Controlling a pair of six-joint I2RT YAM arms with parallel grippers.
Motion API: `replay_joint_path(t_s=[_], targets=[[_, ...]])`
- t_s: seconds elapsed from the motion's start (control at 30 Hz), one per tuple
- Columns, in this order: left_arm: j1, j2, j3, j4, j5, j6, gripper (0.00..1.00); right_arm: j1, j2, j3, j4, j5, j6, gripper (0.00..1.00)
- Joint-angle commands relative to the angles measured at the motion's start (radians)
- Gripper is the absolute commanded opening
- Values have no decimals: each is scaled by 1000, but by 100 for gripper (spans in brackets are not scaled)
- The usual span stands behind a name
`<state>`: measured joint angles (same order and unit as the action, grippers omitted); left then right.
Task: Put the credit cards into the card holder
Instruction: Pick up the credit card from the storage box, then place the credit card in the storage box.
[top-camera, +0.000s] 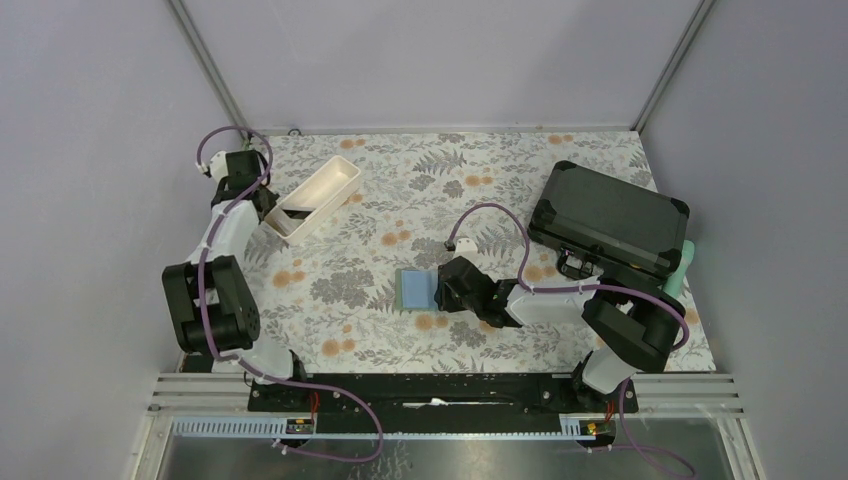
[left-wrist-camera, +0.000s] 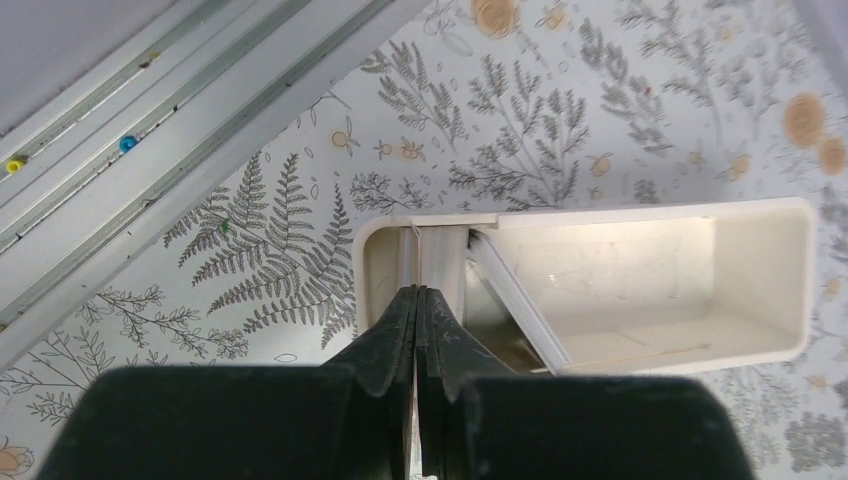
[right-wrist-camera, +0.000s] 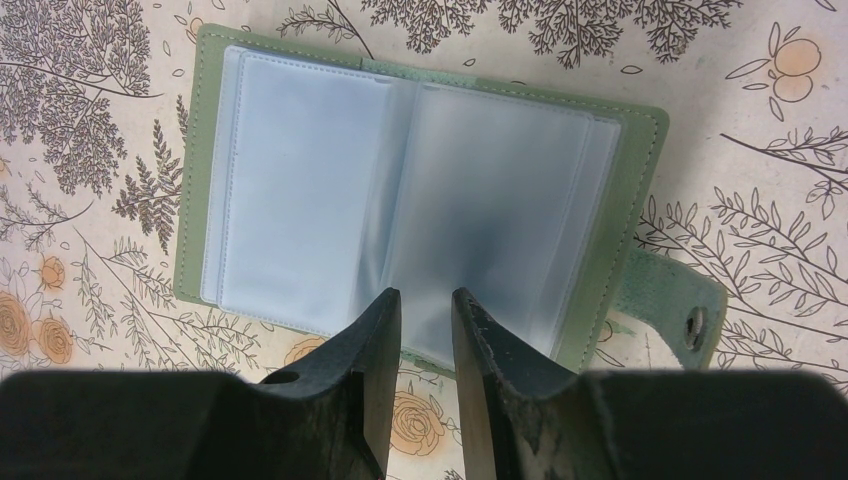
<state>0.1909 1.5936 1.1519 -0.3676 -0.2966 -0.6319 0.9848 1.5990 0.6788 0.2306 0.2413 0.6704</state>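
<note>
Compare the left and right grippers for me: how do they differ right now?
The left gripper is shut; the right gripper has its jaws apart. The left sits over the end of the white tray, far left; the right is at the near edge of the open card holder, mid-table. Both have black fingers; the left holds something thin, the right nothing.

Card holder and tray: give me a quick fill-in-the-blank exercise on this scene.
1. The card holder lies ___, its pockets showing.
2. The left fingers are ___ over one end of the tray.
3. The case at the far right is ___ in colour.

Missing words: open; shut; black.
</note>
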Motion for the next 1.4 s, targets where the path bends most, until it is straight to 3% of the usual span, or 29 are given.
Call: replay_joint_path(t_s=[0.0,0.43,0.77,1.1,1.37], targets=[[7,-97,0,36,-1,5,0,-6,6,4,-68,-19,-1,33],[6,-219,-46,28,66,-3,0,-6,-28,17,-80,-19,-4,34],[5,-421,-179,144,247,-6,0,-6,-110,20,-95,-30,-5,38],[-15,-565,-308,269,542,-58,0,-15,-317,49,-171,39,-46,58],[-149,-623,-355,308,758,-84,0,-150,-437,30,-79,-227,-24,69]])
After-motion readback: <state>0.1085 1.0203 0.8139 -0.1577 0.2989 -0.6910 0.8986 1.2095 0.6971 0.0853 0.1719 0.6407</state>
